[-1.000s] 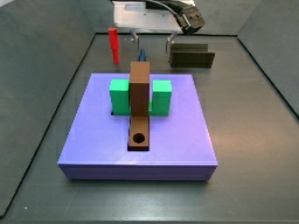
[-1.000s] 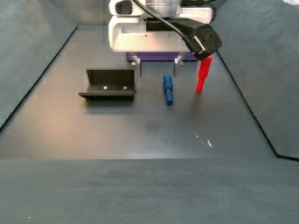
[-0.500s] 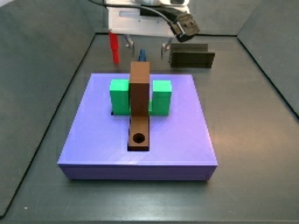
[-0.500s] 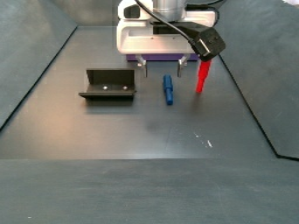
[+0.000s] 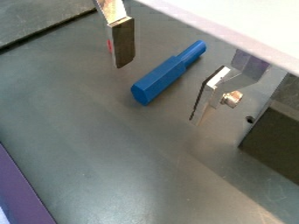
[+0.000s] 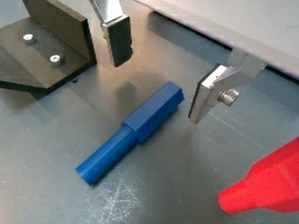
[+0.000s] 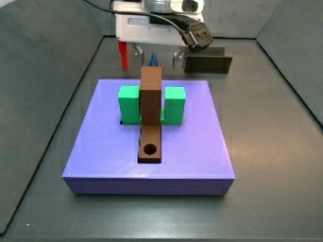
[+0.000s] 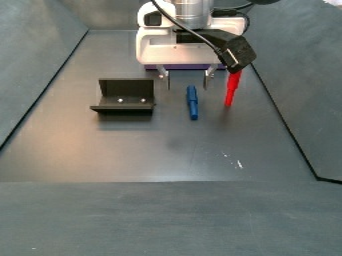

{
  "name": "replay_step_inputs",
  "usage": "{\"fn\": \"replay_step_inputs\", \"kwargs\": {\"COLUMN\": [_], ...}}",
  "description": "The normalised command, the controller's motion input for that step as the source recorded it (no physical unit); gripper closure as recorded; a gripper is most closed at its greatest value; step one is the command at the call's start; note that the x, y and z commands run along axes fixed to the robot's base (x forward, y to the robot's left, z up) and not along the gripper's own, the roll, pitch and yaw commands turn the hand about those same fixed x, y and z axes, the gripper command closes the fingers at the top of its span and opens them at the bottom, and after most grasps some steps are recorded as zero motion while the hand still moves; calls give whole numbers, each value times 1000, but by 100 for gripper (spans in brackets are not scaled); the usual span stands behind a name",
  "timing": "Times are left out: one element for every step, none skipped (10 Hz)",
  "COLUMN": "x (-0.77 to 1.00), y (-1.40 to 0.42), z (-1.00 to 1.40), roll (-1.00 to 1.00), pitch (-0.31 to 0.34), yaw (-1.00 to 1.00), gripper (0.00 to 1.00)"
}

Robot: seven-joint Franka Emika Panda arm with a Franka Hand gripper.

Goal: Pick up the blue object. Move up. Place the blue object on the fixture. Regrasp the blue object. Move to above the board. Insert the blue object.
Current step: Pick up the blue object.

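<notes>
The blue object is a short blue peg lying flat on the dark floor. It also shows in both wrist views. My gripper hovers open and empty above the peg's far end. In the wrist views one finger stands on each side of it, without touching. The dark fixture stands beside the peg and shows in a wrist view and a side view. The purple board carries a brown bar with a round hole and green blocks.
A red peg stands upright close to the blue one, on the side away from the fixture; it shows in a wrist view and a side view. Dark walls enclose the floor.
The gripper has shifted a little sideways and down, still over the blue peg. The peg, fixture and board have not moved.
</notes>
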Motion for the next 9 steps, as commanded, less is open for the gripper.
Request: {"fn": "replay_step_inputs", "kwargs": {"x": [111,223,257,134,74,83,37,3,40], "y": [-37,-9,-49,-69,-109,-77,-69,-60,-60], "z": [-54,0,0,-23,0,0,0,-9,-37], "roll": [91,83,89,93,100,107,137,186,207], "pitch": [0,11,26,1,0,20,0,0,-9], "yaw": [0,0,0,0,0,0,0,3,89], "gripper": [0,0,0,0,0,0,0,0,0]}}
